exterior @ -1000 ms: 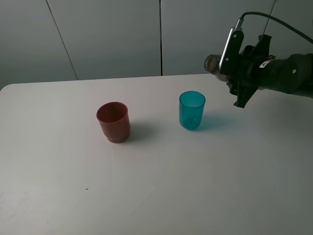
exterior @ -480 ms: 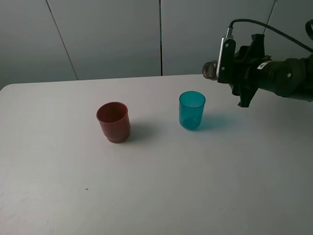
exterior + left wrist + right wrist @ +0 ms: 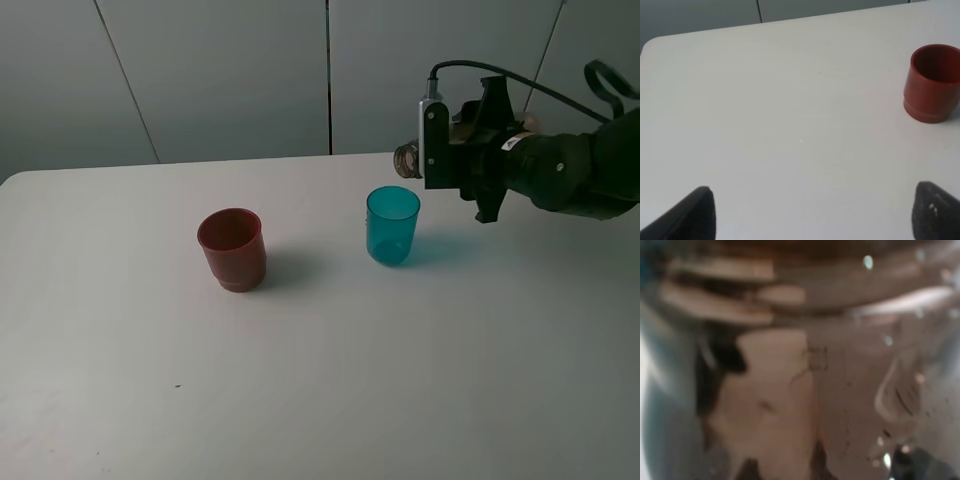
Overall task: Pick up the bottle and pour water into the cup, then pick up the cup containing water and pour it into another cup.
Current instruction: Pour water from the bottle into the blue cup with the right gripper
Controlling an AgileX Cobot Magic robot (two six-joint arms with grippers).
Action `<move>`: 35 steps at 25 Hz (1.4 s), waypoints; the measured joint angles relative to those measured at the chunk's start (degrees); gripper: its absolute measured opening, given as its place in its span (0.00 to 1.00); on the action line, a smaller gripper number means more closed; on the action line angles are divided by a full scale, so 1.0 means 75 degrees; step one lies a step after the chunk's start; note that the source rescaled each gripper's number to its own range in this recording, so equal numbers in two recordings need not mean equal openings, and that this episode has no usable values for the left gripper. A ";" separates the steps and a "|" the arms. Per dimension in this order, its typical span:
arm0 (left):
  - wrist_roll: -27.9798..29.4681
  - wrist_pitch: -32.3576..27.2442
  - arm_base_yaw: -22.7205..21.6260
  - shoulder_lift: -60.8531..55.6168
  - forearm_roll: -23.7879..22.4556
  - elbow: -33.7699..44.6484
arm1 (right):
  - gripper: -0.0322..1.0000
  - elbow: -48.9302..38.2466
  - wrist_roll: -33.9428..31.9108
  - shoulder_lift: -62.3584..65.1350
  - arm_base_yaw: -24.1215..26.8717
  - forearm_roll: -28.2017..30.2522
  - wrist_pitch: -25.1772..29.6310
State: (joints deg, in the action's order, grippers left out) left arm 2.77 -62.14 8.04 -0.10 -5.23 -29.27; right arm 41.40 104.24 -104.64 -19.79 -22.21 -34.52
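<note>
My right gripper [image 3: 462,150] is shut on the smoky grey-brown bottle [image 3: 407,157] and holds it tipped on its side in the air. Its open neck points left, just above and to the right of the teal cup [image 3: 392,225]. No water stream shows. The bottle's body [image 3: 805,365] fills the right wrist view as a brown blur. The teal cup stands upright on the white table [image 3: 330,380]. The red cup [image 3: 232,248] stands upright to its left and also shows in the left wrist view [image 3: 932,82]. My left gripper [image 3: 815,215] is open and empty, low over the table, well short of the red cup.
Grey wall panels [image 3: 230,70] stand behind the table's far edge. A black cable [image 3: 520,85] arcs over the right arm. The left arm does not show in the exterior high view.
My right arm has moved left with the bottle and rolled it further over. The bottle's neck has come down and closer to the teal cup's rim. Both cups have stayed put.
</note>
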 joint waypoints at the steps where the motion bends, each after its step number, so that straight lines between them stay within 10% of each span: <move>1: 0.0000 0.0000 0.0000 0.0000 0.0000 0.0000 | 0.03 0.0000 0.0018 -0.0014 -0.0005 0.0000 -0.0067; 35: 0.0000 0.0000 0.0000 0.0000 0.0000 0.0000 | 0.03 0.0415 0.1995 -0.0386 -0.0003 -0.0309 -0.0668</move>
State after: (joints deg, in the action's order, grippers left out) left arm 2.77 -62.14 8.04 -0.10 -5.23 -29.27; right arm 44.51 119.20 -107.54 -19.82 -24.53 -39.53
